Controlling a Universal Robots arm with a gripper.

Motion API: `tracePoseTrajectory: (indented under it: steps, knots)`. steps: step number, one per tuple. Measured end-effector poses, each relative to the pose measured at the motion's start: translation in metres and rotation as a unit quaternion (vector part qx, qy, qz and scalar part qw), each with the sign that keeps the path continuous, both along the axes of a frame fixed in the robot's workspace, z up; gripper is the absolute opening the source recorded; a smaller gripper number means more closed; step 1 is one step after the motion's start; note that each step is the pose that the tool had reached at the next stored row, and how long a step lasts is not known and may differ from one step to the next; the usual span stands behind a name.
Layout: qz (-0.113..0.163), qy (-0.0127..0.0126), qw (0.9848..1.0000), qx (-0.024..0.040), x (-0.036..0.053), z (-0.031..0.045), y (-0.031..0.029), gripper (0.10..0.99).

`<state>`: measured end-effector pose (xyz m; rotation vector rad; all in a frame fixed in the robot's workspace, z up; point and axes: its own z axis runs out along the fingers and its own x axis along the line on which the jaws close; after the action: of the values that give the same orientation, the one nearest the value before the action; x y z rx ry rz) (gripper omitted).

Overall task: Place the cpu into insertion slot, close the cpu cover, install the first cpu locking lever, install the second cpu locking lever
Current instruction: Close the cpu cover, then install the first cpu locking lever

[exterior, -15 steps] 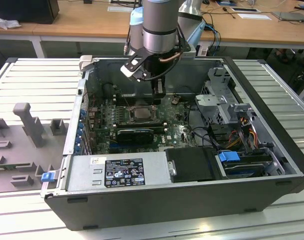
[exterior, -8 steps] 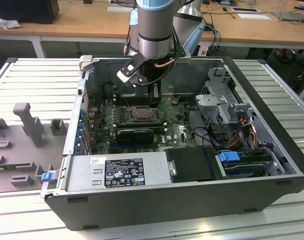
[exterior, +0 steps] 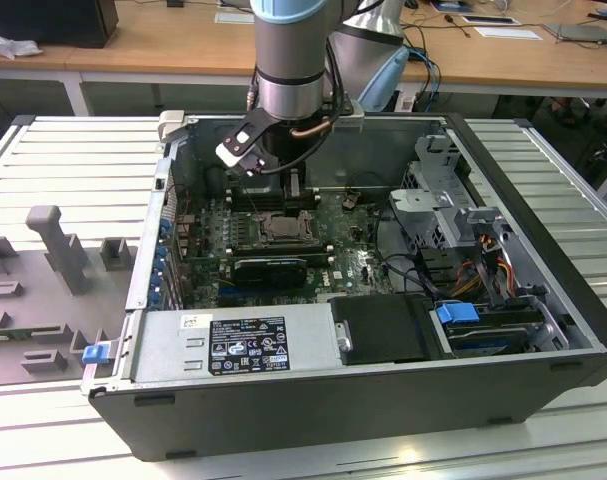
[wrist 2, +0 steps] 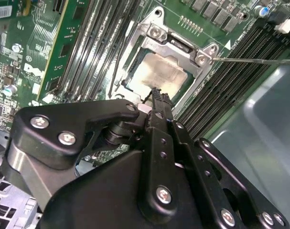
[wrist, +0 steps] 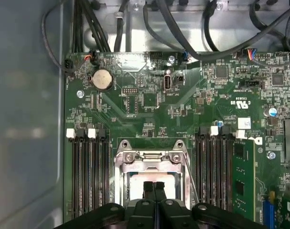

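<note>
The pale silver-beige cpu (wrist 2: 160, 72) lies in the insertion slot (exterior: 280, 228) on the green motherboard (wrist: 149, 102). The dark-silver cpu cover (wrist: 150, 158) lies flat around it, and the chip shows through its window. My gripper (wrist: 154, 187) is shut with nothing between the fingers. Its tip (wrist 2: 157, 93) hovers just over the cpu's near edge; I cannot tell whether it touches. A thin wire locking lever (wrist 2: 252, 60) sticks out sideways from the socket's corner over the memory slots. Another thin lever (wrist: 193, 183) slants along the socket's side.
Long black memory slots (wrist: 87, 176) flank the socket on both sides. Black cables (wrist: 183, 28) run along the case wall beyond the board. The case holds a black card (exterior: 270, 267), a drive cage (exterior: 453, 215) and a power supply (exterior: 233, 345).
</note>
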<state>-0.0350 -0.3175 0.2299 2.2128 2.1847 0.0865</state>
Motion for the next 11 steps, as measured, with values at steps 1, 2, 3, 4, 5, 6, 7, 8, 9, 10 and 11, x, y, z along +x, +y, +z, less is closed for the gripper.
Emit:
tracePoseTrajectory:
  steps: [1,2,3,4,5,6,7,8,9,10,11]
  knots:
    - [0.0,0.0001,1.0,0.0001,-0.0006,0.0,0.0,0.106]
    - [0.0,0.0,1.0,0.0005,-0.0018,0.0,0.0,0.106]
    - [0.0,0.0,1.0,0.0008,-0.0026,0.0,0.0,0.106]
    - [0.0,0.0,1.0,0.0012,-0.0037,0.0,0.0,0.106]
    - [0.0,0.0,1.0,0.0013,-0.0042,0.0,0.0,0.106]
    - [0.0,0.0,1.0,0.0013,-0.0043,0.0,0.0,0.106]
    - [0.0,0.0,1.0,0.0013,-0.0043,0.0001,0.0,0.106]
    - [0.0,0.0,1.0,0.0013,-0.0044,0.0004,0.0,0.106]
    - [0.0,0.0001,1.0,0.0013,-0.0043,0.0006,-0.0001,0.106]
    - [0.0,0.0,1.0,0.0013,-0.0043,0.0008,0.0,0.106]
    - [0.0,0.0,1.0,0.0014,-0.0043,0.001,0.0,0.106]
